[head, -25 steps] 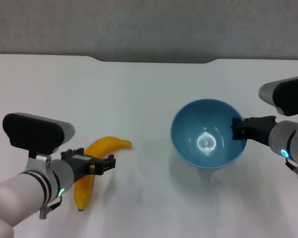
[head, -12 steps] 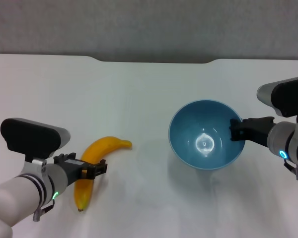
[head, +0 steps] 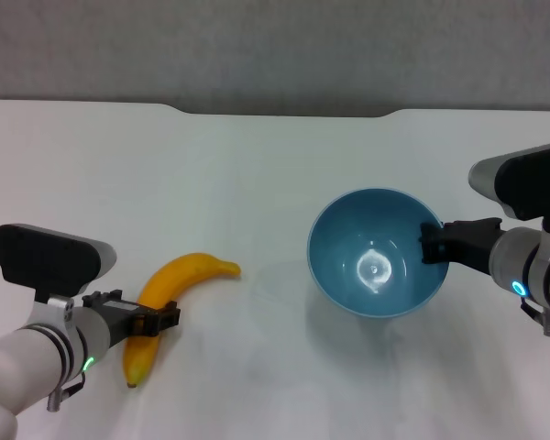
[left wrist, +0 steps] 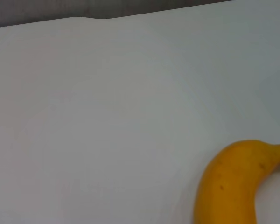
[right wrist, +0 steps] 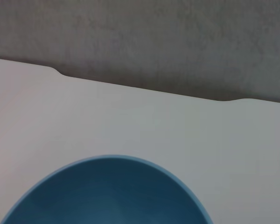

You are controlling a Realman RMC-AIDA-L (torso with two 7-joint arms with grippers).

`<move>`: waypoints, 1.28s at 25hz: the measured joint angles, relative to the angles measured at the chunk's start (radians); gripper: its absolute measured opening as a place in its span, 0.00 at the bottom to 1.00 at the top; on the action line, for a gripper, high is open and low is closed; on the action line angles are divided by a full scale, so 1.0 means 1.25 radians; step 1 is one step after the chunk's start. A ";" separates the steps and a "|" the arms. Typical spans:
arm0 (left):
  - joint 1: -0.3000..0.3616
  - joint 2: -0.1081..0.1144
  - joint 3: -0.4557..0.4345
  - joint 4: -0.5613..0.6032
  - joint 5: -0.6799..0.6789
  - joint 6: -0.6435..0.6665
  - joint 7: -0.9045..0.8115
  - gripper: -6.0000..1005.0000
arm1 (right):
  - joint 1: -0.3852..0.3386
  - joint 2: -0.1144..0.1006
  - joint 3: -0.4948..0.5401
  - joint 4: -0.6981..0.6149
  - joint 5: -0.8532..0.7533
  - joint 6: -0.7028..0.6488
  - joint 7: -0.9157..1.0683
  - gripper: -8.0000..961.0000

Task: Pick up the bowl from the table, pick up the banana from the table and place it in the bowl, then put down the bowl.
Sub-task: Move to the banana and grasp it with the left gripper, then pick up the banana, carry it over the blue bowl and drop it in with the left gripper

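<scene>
Banana | long axis diagonal; stem end toward bowl

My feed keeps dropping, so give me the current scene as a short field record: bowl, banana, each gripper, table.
bowl: blue bowl, upright and empty, right of centre; whether it is raised off the table cannot be told
banana: yellow banana, outside the bowl, at the left
left gripper: left gripper at the banana's middle, open around it
right gripper: right gripper clamped on the bowl's right rim
table: white table, notch in its far edge
</scene>
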 joint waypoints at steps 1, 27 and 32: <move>0.000 0.000 0.000 0.000 0.000 0.000 0.000 0.89 | 0.000 0.000 0.000 0.000 0.000 0.000 0.000 0.04; 0.116 0.007 -0.075 -0.300 -0.004 0.092 0.002 0.51 | 0.005 0.000 -0.017 -0.054 0.023 0.021 0.009 0.04; 0.142 0.005 -0.043 -0.400 -0.009 0.096 0.002 0.51 | 0.068 0.001 -0.087 -0.113 0.102 0.071 0.015 0.04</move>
